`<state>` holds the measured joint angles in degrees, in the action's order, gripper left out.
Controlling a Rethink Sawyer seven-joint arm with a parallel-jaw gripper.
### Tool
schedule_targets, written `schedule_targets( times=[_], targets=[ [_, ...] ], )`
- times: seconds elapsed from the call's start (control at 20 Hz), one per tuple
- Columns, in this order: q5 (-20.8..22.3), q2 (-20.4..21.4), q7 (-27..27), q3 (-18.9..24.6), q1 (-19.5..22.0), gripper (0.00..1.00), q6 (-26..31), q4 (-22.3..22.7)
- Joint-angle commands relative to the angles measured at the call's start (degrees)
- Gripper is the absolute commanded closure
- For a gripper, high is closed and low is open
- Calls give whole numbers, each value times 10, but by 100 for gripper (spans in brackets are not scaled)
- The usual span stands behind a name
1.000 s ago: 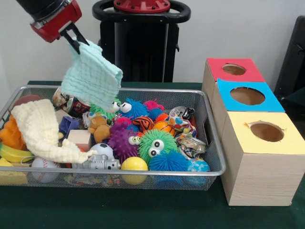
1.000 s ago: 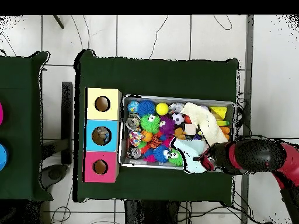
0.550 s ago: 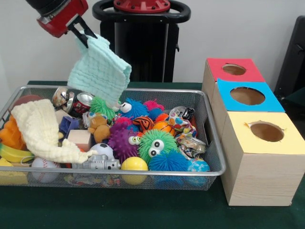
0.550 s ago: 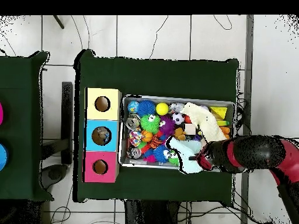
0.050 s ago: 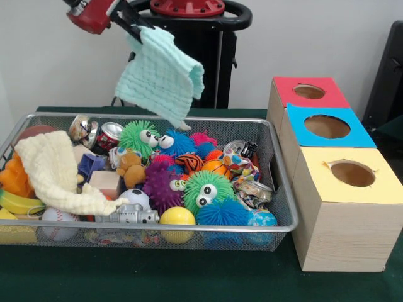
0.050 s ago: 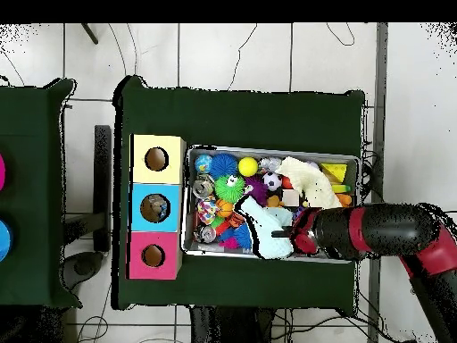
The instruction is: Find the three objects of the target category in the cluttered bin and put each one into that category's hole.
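The red and black gripper has its fingers clamped on a pale mint-green knitted washcloth, hanging high above the toy-filled wire mesh bin.

a lab: tiled floor strewn with cables.

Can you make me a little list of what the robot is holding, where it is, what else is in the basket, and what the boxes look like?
holding: mint green cloth, pinched by the gripper
where: hanging above the wire basket
in basket: cream cloth, fuzzy balls with eyes, yellow ball
boxes: red, blue, yellow, each with a round hole
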<state>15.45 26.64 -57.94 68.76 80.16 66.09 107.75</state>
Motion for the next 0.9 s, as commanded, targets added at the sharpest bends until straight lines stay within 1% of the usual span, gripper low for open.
schedule_targets(
  times=[0.05,0.35,0.5,0.6,0.75,0.9],
  targets=[
    [-21,-72,59,53,-3,100,-83,17],
    [-3,-84,47,41,-27,100,-98,0],
    [-1,-69,41,57,8,100,-97,31],
    [10,-64,36,48,4,100,-102,32],
    [37,-50,24,22,-18,100,-111,24],
    [39,-29,12,18,-24,100,-95,23]
  ],
)
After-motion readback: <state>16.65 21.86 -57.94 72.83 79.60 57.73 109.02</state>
